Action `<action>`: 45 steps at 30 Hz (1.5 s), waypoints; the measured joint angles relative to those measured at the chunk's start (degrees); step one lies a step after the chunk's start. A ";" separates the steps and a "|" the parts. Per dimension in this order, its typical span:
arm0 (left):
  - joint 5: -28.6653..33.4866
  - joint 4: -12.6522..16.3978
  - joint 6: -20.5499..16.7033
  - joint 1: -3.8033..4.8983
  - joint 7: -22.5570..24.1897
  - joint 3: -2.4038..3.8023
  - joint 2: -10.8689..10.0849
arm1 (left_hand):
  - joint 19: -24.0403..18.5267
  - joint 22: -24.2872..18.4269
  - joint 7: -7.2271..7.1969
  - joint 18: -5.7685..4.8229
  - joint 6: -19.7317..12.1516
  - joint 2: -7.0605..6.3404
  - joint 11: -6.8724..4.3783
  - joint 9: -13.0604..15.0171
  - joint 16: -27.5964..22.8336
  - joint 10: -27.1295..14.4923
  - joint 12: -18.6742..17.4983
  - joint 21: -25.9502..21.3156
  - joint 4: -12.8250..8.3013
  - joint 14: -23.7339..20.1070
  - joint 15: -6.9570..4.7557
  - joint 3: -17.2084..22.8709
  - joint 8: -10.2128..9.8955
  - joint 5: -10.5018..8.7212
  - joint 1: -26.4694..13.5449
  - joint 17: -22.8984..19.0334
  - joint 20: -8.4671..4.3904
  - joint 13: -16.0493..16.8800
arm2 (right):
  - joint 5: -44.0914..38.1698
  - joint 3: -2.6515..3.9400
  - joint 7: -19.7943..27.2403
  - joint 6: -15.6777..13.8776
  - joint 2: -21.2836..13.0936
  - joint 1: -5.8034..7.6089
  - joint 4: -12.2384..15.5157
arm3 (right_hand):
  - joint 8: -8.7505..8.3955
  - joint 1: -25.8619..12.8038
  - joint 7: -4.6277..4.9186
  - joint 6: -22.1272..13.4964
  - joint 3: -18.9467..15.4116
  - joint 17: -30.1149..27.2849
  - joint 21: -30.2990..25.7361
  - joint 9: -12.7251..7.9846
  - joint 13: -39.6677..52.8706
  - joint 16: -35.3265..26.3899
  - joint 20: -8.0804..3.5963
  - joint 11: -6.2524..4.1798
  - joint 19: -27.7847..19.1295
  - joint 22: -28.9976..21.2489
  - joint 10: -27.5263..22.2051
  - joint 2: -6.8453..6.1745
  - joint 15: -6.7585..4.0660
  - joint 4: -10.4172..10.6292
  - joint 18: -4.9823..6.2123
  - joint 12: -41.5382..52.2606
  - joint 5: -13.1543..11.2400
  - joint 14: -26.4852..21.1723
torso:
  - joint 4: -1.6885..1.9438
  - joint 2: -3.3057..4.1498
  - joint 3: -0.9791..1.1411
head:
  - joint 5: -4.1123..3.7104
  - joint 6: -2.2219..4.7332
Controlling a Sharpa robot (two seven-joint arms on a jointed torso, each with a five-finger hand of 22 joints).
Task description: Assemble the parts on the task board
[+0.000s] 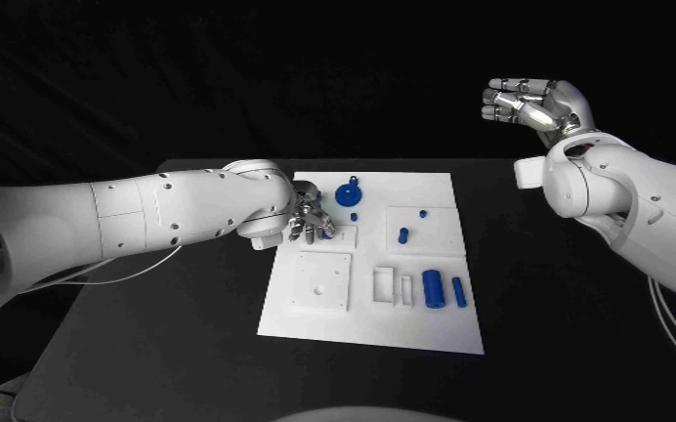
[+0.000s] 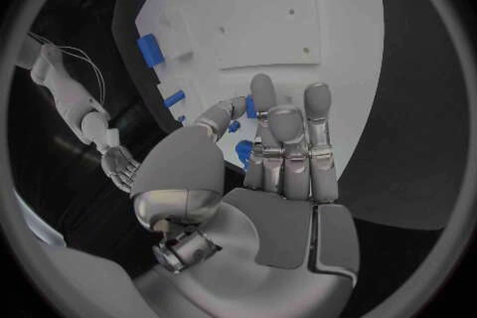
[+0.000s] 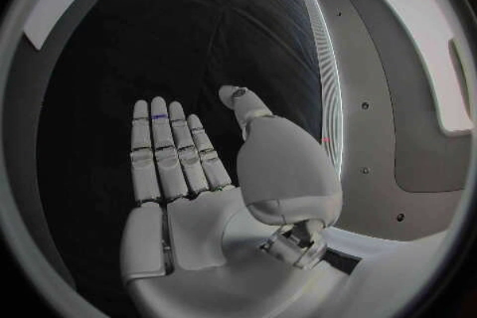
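White task board (image 1: 423, 324) at table centre with blue parts (image 1: 431, 285) on it; left hand (image 1: 310, 219), low over the board's far-left area, hides whatever lies beneath, and its wrist view cannot settle whether it holds a part; right hand (image 1: 531, 102), raised well clear, fingers apart, holds nothing.

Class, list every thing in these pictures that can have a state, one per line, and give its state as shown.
left robot hand: low over the task board, fingers at a small blue part; grip unclear.
right robot hand: raised off the table, open, holding nothing.
task board: lying flat on the black table.
round blue part: resting on the board's far side.
blue cylinder: lying on the board near its right edge.
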 measured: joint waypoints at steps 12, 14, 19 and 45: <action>-0.17 -0.68 0.14 0.03 -0.45 -0.14 0.92 | 0.50 1.22 0.22 -0.02 0.24 0.00 0.22 0.85 1.10 0.22 0.68 -0.95 0.19 0.00 -0.29 0.19 0.12 -1.06 0.00 0.53 -0.11 0.44 | -0.03 0.00 -0.11 0.19 0.12 0.00 -0.05 | 0.00 0.00 0.00 0.00 0.00 0.00 0.00 0.00 0.00 0.00 0.00 0.00 0.00 0.00 0.00 0.00 0.00 0.00 0.00 0.00 0.00 0.00 | -0.01 0.00 0.02 | -0.11 -0.12; -0.22 -0.74 0.21 0.03 -0.54 -0.15 1.04 | 0.50 1.29 0.22 -0.02 0.24 0.00 0.22 0.89 1.11 0.22 0.68 -1.00 0.20 0.07 -0.36 0.20 0.11 -1.07 0.00 0.66 -0.11 0.44 | -0.03 0.00 -0.13 0.22 0.17 -0.01 -0.08 | 0.00 0.00 0.00 0.00 0.00 0.00 0.00 0.00 0.00 0.00 0.00 0.00 0.00 0.00 0.00 0.00 0.00 0.00 0.00 0.00 0.00 0.00 | 0.00 0.00 0.02 | -0.13 -0.17; -0.42 -0.89 0.67 0.09 -0.83 -0.16 1.34 | 0.83 2.26 0.22 -0.04 0.24 0.00 0.23 1.47 1.61 0.22 1.04 -1.66 0.20 0.07 -0.36 0.21 0.11 -1.28 0.00 1.10 -0.19 0.60 | -0.04 0.00 -0.21 0.28 0.27 -0.02 -0.18 | 0.00 0.00 0.00 0.00 0.00 0.00 0.00 0.00 0.00 0.00 0.00 0.00 0.00 0.01 0.00 0.00 0.00 0.00 0.00 0.00 0.00 0.00 | 0.01 0.00 0.02 | -0.15 -0.25; -2.59 -1.93 1.55 -0.10 -0.93 -0.06 2.77 | 2.12 5.18 0.41 -0.19 0.46 -1.58 0.53 0.05 2.21 0.53 1.33 -5.28 0.52 0.04 -0.38 0.52 0.12 -7.95 1.61 0.26 -0.08 0.65 | -0.07 -0.01 -0.40 0.63 0.41 -0.16 -0.28 | 0.00 0.01 0.00 0.00 0.00 0.00 0.00 0.00 0.01 0.00 0.00 0.00 0.00 0.01 0.00 0.00 0.21 0.00 -0.01 0.00 0.27 -0.20 | 0.02 -0.03 -0.04 | -0.38 -0.45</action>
